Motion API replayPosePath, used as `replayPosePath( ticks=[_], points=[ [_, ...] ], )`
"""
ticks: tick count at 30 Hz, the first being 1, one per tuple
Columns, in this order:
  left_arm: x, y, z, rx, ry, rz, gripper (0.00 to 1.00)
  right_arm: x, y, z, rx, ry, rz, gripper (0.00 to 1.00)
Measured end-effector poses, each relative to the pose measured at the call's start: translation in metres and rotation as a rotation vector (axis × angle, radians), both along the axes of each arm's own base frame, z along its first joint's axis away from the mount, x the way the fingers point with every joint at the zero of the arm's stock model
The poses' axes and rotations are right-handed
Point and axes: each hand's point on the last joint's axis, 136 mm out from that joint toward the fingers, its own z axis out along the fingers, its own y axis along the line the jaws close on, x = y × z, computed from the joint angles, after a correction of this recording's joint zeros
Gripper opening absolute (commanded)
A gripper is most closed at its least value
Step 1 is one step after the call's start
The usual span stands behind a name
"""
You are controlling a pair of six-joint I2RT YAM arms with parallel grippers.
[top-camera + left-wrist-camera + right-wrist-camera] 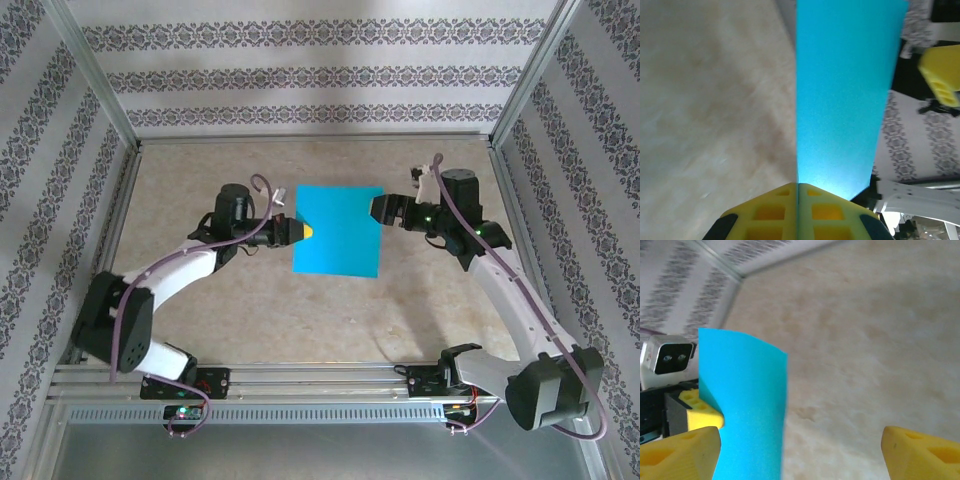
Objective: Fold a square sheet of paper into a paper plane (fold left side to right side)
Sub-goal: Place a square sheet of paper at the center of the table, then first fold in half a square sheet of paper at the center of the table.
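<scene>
A robot lab cell: aluminium frame (pixel 92 70), wallpaper-print walls (pixel 300 70) and a stone-look tabletop (pixel 250 310).

The square sheet of paper (pixel 338 232) sits mid-frame in the top view, a touch above centre: plain teal-blue, smooth, roughly square. The middle of its left edge is nipped between the closed yellow tips of the left gripper (pixel 308 231). In the right wrist view the paper (pixel 747 405) fills the lower left, gently bowed, its top edge curving.

Mottled beige tabletop (pixel 300 320), walled in.
Damask-striped walls (pixel 300 75) are framed by aluminium posts (pixel 95 75); rails (pixel 320 380) are laid along the near edge.
</scene>
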Motion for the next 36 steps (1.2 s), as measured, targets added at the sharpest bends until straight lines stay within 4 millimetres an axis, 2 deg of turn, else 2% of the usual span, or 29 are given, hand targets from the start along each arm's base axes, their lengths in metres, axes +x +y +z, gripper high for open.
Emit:
replayPosePath(
  ticks=[4, 6, 8, 10, 16, 22, 27, 33, 36],
  points=[
    [0.001, 0.004, -0.069, 0.102, 0.172, 0.020, 0.00, 0.000, -0.011, -0.051, -0.053, 0.125, -0.074, 0.79],
    [-0.002, 0.008, -0.095, 0.156, 0.235, 0.035, 0.00, -0.002, -0.011, -0.071, -0.070, 0.174, -0.094, 0.74],
    [-0.005, 0.014, -0.111, 0.207, 0.269, 0.050, 0.00, -0.006, -0.005, -0.089, -0.080, 0.220, -0.093, 0.69],
    [-0.008, 0.020, -0.121, 0.257, 0.282, 0.063, 0.00, -0.010, 0.007, -0.105, -0.076, 0.263, -0.080, 0.59],
    [-0.014, 0.033, -0.138, 0.356, 0.307, 0.081, 0.00, -0.013, 0.042, -0.145, -0.069, 0.368, -0.036, 0.44],
    [-0.018, 0.040, -0.145, 0.410, 0.322, 0.096, 0.00, -0.017, 0.067, -0.183, -0.070, 0.461, -0.008, 0.20],
    [-0.017, 0.041, -0.141, 0.415, 0.311, 0.098, 0.00, -0.022, 0.068, -0.209, -0.097, 0.532, -0.012, 0.12],
    [-0.015, 0.042, -0.139, 0.427, 0.305, 0.099, 0.00, -0.024, 0.066, -0.221, -0.118, 0.556, -0.021, 0.09],
    [-0.016, 0.042, -0.139, 0.429, 0.308, 0.099, 0.05, -0.024, 0.064, -0.225, -0.128, 0.563, -0.027, 0.08]
  ],
)
